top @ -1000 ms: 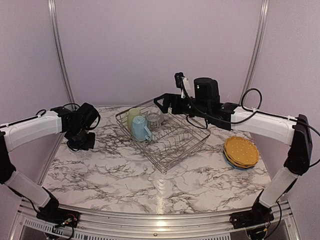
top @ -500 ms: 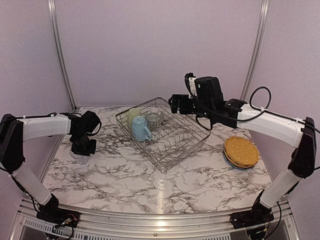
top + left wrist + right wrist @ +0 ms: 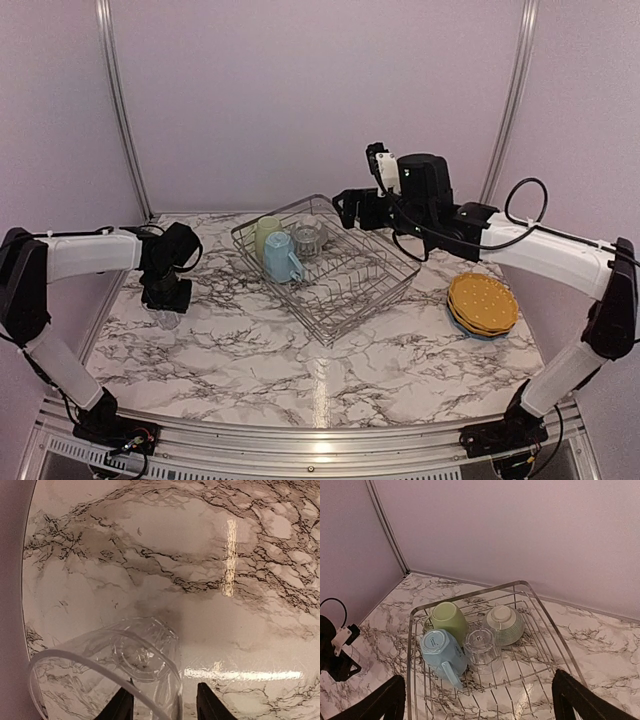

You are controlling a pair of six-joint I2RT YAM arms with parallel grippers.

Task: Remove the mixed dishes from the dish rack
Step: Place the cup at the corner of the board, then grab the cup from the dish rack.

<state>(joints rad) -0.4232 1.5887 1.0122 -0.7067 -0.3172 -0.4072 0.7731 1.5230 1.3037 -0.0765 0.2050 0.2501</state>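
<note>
The dish rack [image 3: 372,286] stands at the table's middle back. It holds an upside-down light blue mug [image 3: 440,652], a pale green cup [image 3: 447,620], a clear glass [image 3: 482,647] and a pale green bowl [image 3: 504,624]. My right gripper [image 3: 350,206] hovers open and empty over the rack's far corner. My left gripper [image 3: 166,298] is down at the table's left. A second clear glass [image 3: 142,655] stands on the marble there. One fingertip [image 3: 122,706] is inside its rim and the other is outside, clear of the wall. Yellow-orange plates [image 3: 482,304] are stacked at the right.
The rack's front half has only upright wire dividers [image 3: 520,690]. A blue plate's edge [image 3: 478,331] shows under the yellow stack. The side wall and its metal post [image 3: 120,110] run close behind my left arm. The table's left edge [image 3: 22,605] lies close to the glass.
My left gripper came down to the table with the clear glass and is now opening. My right gripper drew back to the right, from over the rack to its far corner.
</note>
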